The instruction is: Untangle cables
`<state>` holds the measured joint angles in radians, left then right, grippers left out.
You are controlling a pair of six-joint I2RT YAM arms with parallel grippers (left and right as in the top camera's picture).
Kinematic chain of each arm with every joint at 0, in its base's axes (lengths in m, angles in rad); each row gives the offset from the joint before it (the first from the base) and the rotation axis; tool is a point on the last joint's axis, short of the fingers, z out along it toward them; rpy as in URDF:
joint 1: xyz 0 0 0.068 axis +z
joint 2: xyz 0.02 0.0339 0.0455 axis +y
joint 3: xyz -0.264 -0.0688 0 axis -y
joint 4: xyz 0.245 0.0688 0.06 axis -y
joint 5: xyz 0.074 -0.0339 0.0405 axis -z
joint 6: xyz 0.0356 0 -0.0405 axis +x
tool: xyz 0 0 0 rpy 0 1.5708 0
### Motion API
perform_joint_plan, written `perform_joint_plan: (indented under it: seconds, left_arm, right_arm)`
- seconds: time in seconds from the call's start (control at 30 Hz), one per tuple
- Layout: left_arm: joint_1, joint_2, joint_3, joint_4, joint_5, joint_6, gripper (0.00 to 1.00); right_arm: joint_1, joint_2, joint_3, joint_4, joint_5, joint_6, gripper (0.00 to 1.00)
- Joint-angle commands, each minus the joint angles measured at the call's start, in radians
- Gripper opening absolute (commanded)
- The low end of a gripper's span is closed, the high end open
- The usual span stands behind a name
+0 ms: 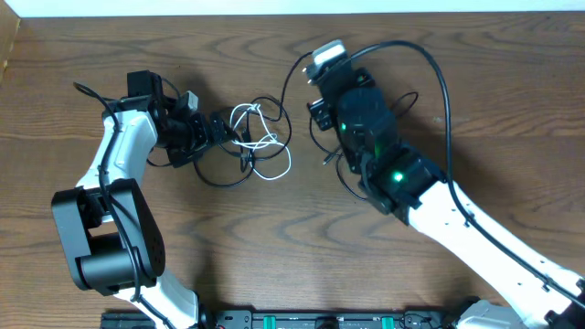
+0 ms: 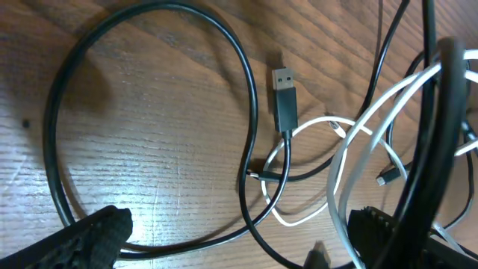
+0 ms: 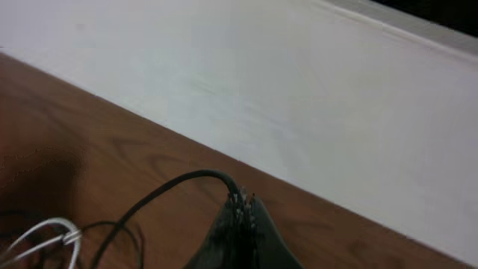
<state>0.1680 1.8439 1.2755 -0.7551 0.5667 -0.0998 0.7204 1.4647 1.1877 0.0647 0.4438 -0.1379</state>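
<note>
left gripper (image 2: pixel 235 240) hangs wide open above the tangled cables (image 2: pixel 284 112), gripping nothing; right gripper (image 3: pixel 241 203), near the top centre, is closed, pinching a black cable (image 3: pixel 196 175).

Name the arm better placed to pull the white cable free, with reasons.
Likely left: the left gripper hangs open over the white cable; the right gripper is shut on a black cable.

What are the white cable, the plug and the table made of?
White cable: probably soft plastic or rubber, smooth, bending in loose loops. Plug: shiny metal tip, matte black shell, likely plastic. Table: wood or wood-look surface, brown grain lines showing.
</note>
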Motion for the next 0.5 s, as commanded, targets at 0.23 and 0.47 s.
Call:
perform_joint_plan:
  seconds: [0.23, 0.47]
  left_arm:
    - [-0.002, -0.013, -0.011, 0.008, -0.116, -0.044, 0.98]
    - [-0.002, -0.013, -0.011, 0.008, -0.116, -0.044, 0.98]
  right_arm:
    - [0.003, -0.182, 0.003, 0.109, 0.025, 0.043, 0.01]
    - [0.003, -0.32, 0.003, 0.078, 0.026, 0.011, 0.01]
